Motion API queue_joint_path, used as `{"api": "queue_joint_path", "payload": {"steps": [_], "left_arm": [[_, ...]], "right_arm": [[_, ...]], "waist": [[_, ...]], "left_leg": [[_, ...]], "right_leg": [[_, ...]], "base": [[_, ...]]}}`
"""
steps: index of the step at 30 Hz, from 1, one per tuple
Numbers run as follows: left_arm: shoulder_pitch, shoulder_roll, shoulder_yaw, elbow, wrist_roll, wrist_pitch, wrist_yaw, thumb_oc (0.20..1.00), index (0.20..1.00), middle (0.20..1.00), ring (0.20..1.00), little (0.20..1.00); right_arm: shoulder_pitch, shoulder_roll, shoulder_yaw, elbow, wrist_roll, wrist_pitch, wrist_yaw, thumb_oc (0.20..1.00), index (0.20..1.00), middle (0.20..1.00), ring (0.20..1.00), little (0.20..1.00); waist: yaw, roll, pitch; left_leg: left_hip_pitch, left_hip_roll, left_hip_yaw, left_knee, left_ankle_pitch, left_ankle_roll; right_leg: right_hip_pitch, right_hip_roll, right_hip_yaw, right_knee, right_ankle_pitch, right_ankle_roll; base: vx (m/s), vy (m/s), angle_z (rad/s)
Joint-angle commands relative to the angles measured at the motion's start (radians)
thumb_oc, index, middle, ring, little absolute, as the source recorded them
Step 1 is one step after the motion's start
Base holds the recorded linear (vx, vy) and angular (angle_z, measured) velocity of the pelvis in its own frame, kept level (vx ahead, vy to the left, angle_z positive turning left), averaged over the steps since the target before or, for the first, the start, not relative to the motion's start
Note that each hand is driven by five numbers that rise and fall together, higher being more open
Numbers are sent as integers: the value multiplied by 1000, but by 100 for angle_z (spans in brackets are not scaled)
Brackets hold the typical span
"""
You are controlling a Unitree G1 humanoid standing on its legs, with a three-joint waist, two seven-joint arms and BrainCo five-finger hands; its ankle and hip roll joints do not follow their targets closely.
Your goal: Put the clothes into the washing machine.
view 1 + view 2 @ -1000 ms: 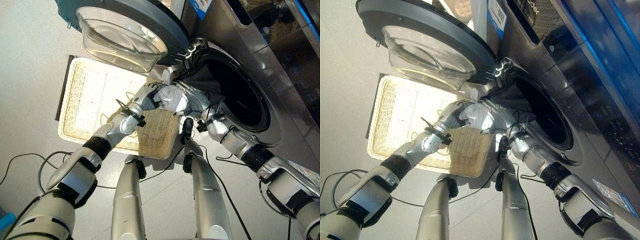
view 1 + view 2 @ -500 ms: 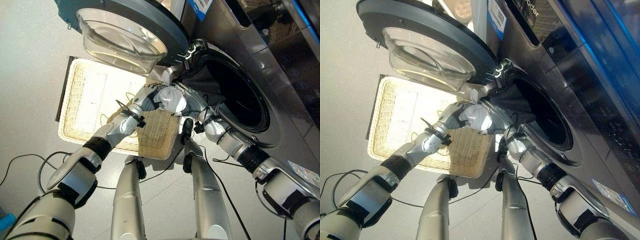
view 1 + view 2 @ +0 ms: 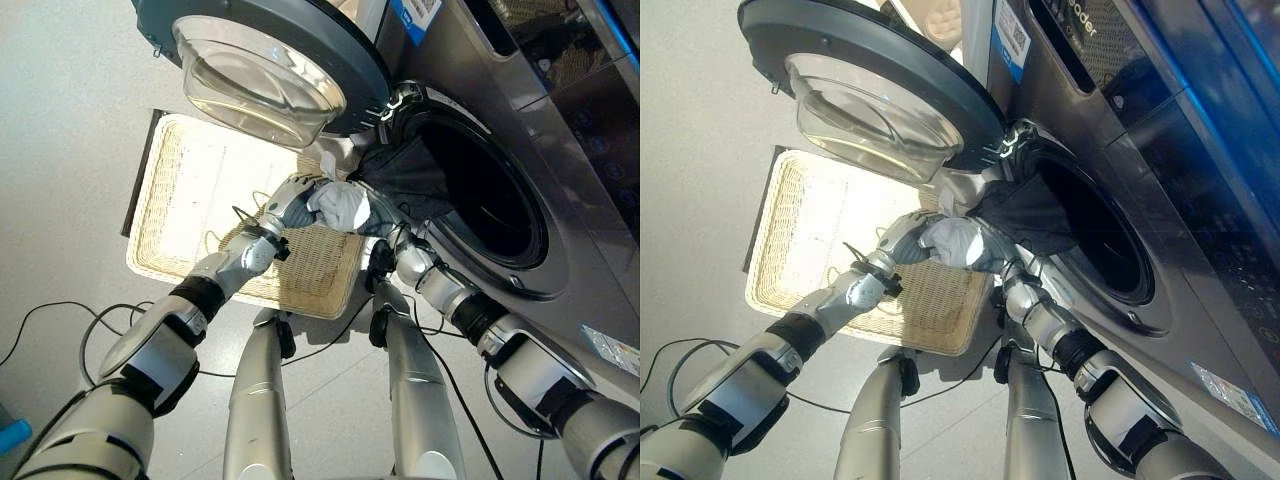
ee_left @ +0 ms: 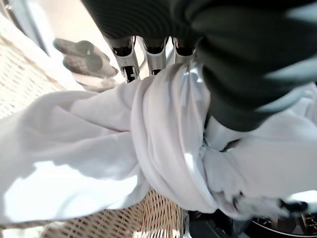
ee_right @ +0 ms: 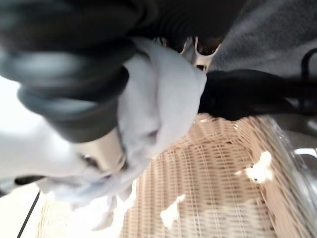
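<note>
Left hand (image 3: 290,200) clamps and right hand (image 3: 385,222) closes on a crumpled white garment (image 3: 340,205) at frame centre, fingers curled round it, above the woven wicker basket (image 3: 190,200). Beyond, dark cloth (image 3: 410,175) drapes across the washing machine (image 3: 480,190) rim.

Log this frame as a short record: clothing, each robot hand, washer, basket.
white garment: bunched white garment held in the left hand above the basket's right edge, beside the drum opening
left robot hand: left robot hand curled round the garment
right robot hand: right robot hand closing on the garment from the washer side
dark cloth: dark cloth draped over the drum's rim
washer door: washer door swung open
wicker basket: wicker basket on the floor
</note>
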Motion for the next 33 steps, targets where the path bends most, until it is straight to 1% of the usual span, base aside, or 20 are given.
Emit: {"api": "queue_joint_path", "payload": {"steps": [1, 7, 16, 21, 22, 23, 24, 25, 30, 33], "left_arm": [[-31, -66, 20, -109, -19, -129, 50, 200, 200, 200, 200, 200], [-31, -68, 18, -117, -17, -139, 57, 200, 200, 200, 200, 200], [-28, -69, 22, -124, -9, -117, 48, 200, 200, 200, 200, 200], [-19, -71, 26, -122, -11, -91, 39, 200, 200, 200, 200, 200], [-18, -72, 26, -121, -13, -86, 34, 495, 495, 495, 495, 495], [-17, -72, 25, -122, -14, -82, 31, 627, 627, 627, 627, 627], [-16, -69, 25, -122, -6, -68, 29, 1000, 1000, 1000, 1000, 1000], [-16, -70, 25, -122, -5, -68, 30, 1000, 1000, 1000, 1000, 1000], [-12, -69, 19, -109, 10, -54, 45, 1000, 1000, 1000, 1000, 1000], [-11, -73, 20, -105, 11, -47, 64, 1000, 1000, 1000, 1000, 1000]], "right_arm": [[-16, -14, 6, -68, 23, -15, -5, 200, 200, 200, 200, 200], [-17, -9, -4, -49, 45, -14, -27, 200, 200, 200, 200, 200], [-15, 0, -29, -56, 82, -34, -57, 200, 200, 200, 200, 200], [-7, 5, -41, -69, 104, -52, -70, 200, 200, 200, 200, 200], [-6, 6, -42, -72, 112, -58, -74, 200, 200, 200, 200, 200], [-5, 7, -43, -74, 117, -63, -77, 200, 200, 200, 200, 200], [-1, 10, -49, -81, 143, -78, -80, 200, 200, 200, 200, 200], [-1, 10, -49, -81, 143, -78, -80, 200, 200, 200, 200, 200], [19, 30, -79, -78, 273, -133, -74, 200, 200, 200, 200, 200], [25, 40, -87, -64, 309, -148, -71, 200, 200, 200, 200, 200]], "waist": [[24, 43, -19], [26, 46, -19], [24, 48, -19], [21, 47, -19], [21, 47, -19], [20, 47, -19], [19, 47, -19], [19, 47, -19], [12, 46, -19], [9, 46, -19]], "left_leg": [[3, -43, 24, -77, 38, -57], [5, -43, 23, -80, 39, -57], [2, -43, 25, -82, 41, -56], [8, -42, 27, -85, 41, -55], [8, -43, 27, -85, 42, -55], [8, -42, 27, -85, 41, -55], [12, -41, 30, -87, 42, -54], [12, -41, 30, -88, 42, -54], [15, -42, 34, -83, 37, -56], [15, -41, 37, -82, 37, -55]], "right_leg": [[0, 11, -26, 146, -148, 129], [0, 11, -25, 145, -146, 128], [-6, 15, -22, 146, -145, 127], [-2, 17, -19, 143, -144, 127], [-2, 18, -18, 143, -144, 127], [-2, 18, -18, 144, -144, 127], [-1, 20, -16, 143, -143, 127], [-1, 20, -16, 143, -143, 127], [4, 23, -10, 139, -145, 127], [3, 25, -6, 137, -144, 126]], "base": [[0, 0, 0], [0, 0, 0], [0, 0, 0], [0, 0, 0], [0, 0, 0], [0, 0, 0], [0, 0, 0], [0, 0, 0], [0, 0, 0], [0, 0, 0]]}}
